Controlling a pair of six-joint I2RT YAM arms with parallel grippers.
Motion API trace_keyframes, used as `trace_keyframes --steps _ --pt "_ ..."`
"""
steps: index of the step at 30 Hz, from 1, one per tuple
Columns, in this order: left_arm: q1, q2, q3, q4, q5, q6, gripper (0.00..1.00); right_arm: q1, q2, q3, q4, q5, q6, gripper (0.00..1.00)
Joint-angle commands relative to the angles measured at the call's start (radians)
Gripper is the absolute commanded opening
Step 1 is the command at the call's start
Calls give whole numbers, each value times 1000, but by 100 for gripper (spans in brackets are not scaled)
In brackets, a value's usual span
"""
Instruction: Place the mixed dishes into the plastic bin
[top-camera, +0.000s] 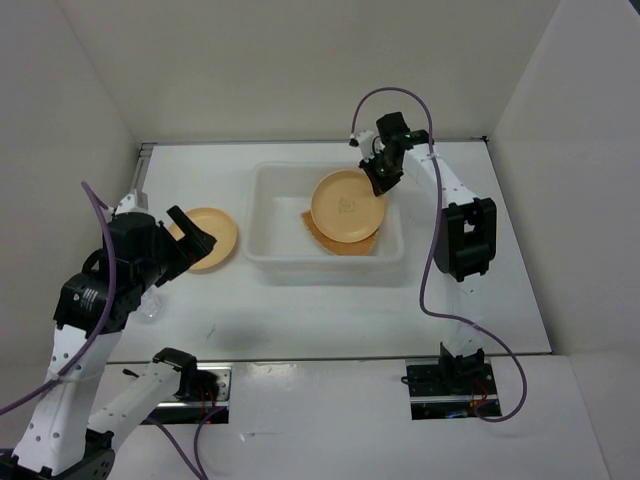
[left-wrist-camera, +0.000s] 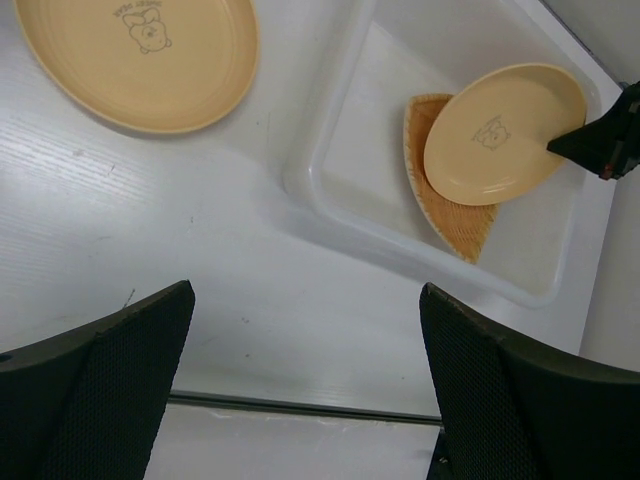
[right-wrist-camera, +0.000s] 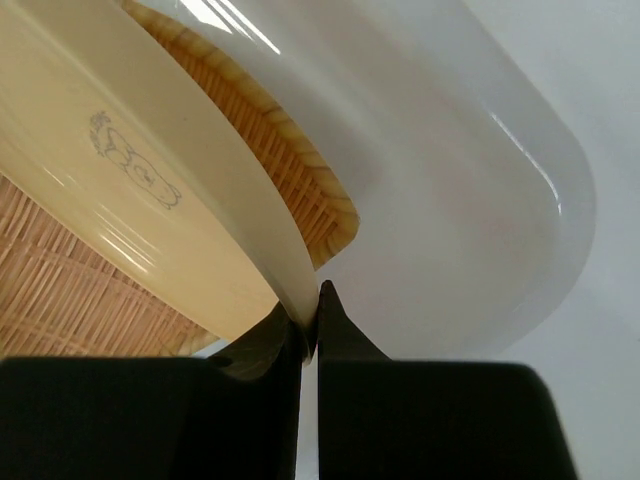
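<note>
Plain white walls (top-camera: 300, 60) box in a white counter (top-camera: 480, 300), with both arms bolted at its near edge. The plastic bin (top-camera: 325, 262) sits mid-counter, by far the widest thing there.

The right arm (top-camera: 465, 235) reaches over the bin's far right corner. The right jaws are clamped together on the rim of one yellow plate (top-camera: 347, 207), which hangs tilted inside the bin. Its lower edge overlaps the woven dish (top-camera: 340, 246); whether the two touch cannot be told. The left arm (top-camera: 110, 290) hovers over the counter's left side. The left jaws stand wide apart with nothing between them, looking down on bare counter between the bin and the second plate (top-camera: 212, 238).

That second plate lies flat on the counter just left of the bin, outside it. The woven dish lies on the bin's floor, near the front wall.

By my reading the job is roughly half done: the woven dish is in, and the held plate is in position but not yet released. The second plate is left to do, and so is the clear cup, which stands on the counter near the left gripper.
</note>
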Motion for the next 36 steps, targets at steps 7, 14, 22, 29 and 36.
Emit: trace_keyframes --steps 7,14,22,29,36 --pt "7 10 -43 -45 -40 -30 100 83 28 58 54 151 -48 18" --pt "7 57 -52 -4 -106 30 100 135 -87 -51 65 230 -57 55" --pt "128 323 -62 180 -125 182 100 135 -320 -54 103 361 -37 70" --pt "350 771 -67 294 249 127 100 135 -573 -293 190 519 -51 78" --pt "415 780 -111 464 358 10 100 62 -755 -506 210 615 -92 78"
